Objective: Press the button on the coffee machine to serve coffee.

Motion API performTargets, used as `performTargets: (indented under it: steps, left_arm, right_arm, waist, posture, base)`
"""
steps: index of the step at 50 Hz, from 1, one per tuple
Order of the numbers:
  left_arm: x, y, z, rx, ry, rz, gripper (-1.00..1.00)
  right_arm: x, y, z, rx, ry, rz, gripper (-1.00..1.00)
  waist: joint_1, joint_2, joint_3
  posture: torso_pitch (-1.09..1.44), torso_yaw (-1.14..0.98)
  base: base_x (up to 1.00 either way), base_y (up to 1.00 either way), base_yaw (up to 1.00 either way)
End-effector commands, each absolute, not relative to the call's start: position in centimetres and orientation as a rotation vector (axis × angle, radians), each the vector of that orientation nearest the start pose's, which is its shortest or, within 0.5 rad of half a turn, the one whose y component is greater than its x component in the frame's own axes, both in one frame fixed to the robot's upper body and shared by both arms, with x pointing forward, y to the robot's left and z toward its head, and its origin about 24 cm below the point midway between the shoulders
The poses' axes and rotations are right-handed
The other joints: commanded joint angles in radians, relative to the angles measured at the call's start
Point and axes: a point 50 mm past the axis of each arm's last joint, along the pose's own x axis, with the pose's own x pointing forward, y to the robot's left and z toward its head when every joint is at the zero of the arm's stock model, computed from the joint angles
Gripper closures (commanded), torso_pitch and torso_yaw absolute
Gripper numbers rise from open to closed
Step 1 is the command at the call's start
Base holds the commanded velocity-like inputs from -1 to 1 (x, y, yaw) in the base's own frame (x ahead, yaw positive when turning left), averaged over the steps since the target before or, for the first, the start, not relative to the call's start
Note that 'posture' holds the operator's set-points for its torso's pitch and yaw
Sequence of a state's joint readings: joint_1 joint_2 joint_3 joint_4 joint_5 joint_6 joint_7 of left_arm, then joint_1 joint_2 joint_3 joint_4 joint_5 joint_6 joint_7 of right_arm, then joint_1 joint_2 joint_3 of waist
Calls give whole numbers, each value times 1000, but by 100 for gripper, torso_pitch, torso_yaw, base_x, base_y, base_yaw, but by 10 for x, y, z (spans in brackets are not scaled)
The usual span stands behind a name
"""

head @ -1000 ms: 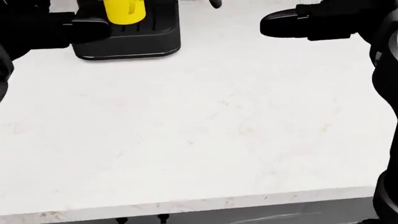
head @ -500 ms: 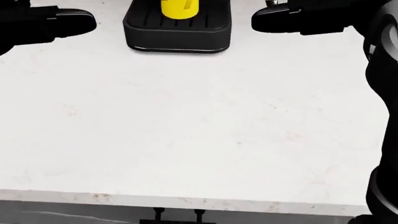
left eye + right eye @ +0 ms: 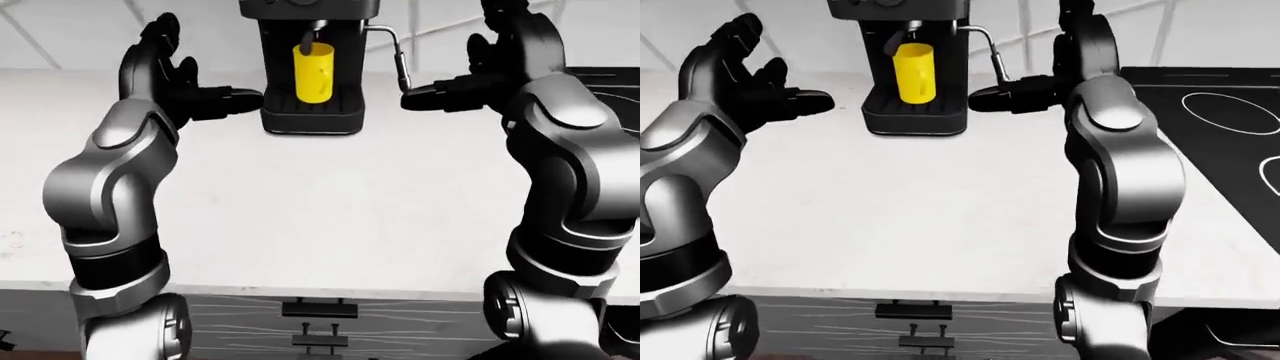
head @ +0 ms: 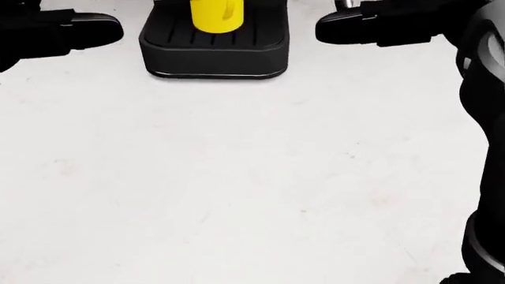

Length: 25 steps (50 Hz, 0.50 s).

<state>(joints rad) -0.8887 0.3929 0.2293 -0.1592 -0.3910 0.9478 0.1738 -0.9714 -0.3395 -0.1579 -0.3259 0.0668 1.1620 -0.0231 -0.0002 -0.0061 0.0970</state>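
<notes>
A: Right hand first. Fingers spread, holding nothing, one finger pointing toward the machine, its tip just beside the steam wand. Left hand likewise open and empty, fingertip near the base's left side.

B: Which is nearer the button?

A: Judgement call: the right. The button should sit on the machine's top panel, which is cut off at the upper edge of both eye views. I see knob-like shapes there but can't tell which is the button. From either fingertip it lies up and inward, above the cup.

B: So both hands are low.

A: Yes, both sit at about drip tray height, flanking the machine. The machine stands upright, long axis vertical, so the move would be a lift, then a push in toward its face.

B: Obstacles?

A: The wand hangs between the right hand and the machine body; it could snag a straight inward sweep. The left side has open room. Counter is bare between robot and machine, stove well apart to the right.

B: Cup placed?

A: Yellow, upright on the tray, under the spout.
</notes>
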Motion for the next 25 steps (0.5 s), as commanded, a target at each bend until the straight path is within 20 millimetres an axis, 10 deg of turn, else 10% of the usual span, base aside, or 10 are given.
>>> performTargets:
  steps: [1,3,6,11,12,25]
  left_arm:
    - [327,190,298,-35,-221,42,-100]
    - [327,190,299,-35,-220,41,-100]
    - [327,190,299,-35,-221,41,-100]
    - [328,190,297,-35,-220,40,-100]
    - [328,190,297,-35,-220,40,-100]
    - [328,191,295,-35,-219,43,-100]
  right_arm:
    - [306,-176,323,-170,-255,-110,-100]
    - [306,-175,323,-172,-257,-105,-100]
    - [307,-175,323,-170,-249,-110,-100]
    - [307,-175,322,-177,-250,-110,-100]
    - [307,-175,322,-176,-249,-111,-100]
    - [309,-175,319,-176,-240,-119,-100]
  waist:
    - [0,-9,-55]
    - [6,-6,-61]
    - [-1,-10,-9]
    - [-7,53,-60]
    - [-3,25,-49]
    - [6,14,-78]
  posture:
    - [0,0]
    - [0,0]
    - [0,0]
    - [0,0]
    - [0,0]
    - [0,0]
  base:
    - [11,0,0]
    - [33,0,0]
    - [29,0,0]
    - [0,0,0]
    - [0,0,0]
    - [0,0,0]
